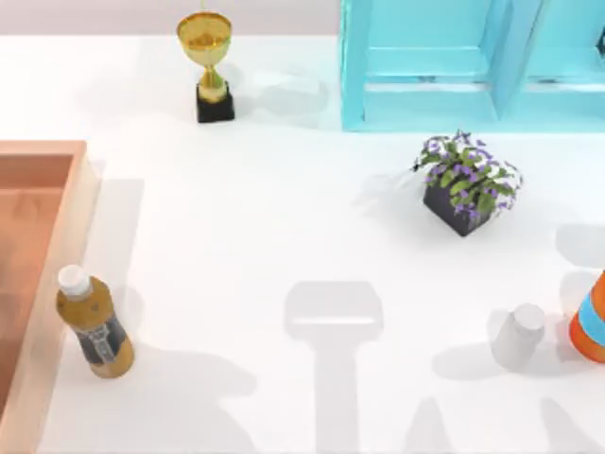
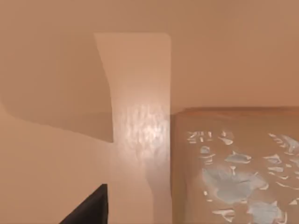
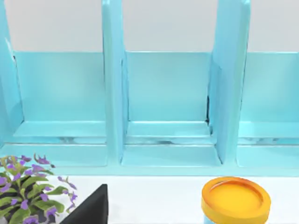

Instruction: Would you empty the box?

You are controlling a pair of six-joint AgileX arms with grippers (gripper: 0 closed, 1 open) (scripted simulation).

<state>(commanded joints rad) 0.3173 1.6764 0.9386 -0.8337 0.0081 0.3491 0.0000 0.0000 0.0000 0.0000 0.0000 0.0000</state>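
The box (image 1: 80,236), a large terracotta bin with a thick paler rim, sits at the table's left edge and is cut off by the picture. The stretch of its floor that shows holds nothing. An amber bottle (image 1: 93,323) with a white cap and a dark label is on the table just outside the box's right wall. The left wrist view looks closely at the box's pale rim wall (image 2: 140,116) and its worn floor (image 2: 233,172), with a dark part of my left gripper (image 2: 88,210) at the picture's edge. A dark part of my right gripper (image 3: 91,207) faces the shelf unit.
At the back stand a gold trophy (image 1: 208,61) and a light-blue shelf unit (image 1: 454,66). A potted plant (image 1: 465,182) with purple flowers is right of centre. A small white cylinder (image 1: 518,336) and an orange-and-blue container (image 1: 591,322) are at the right.
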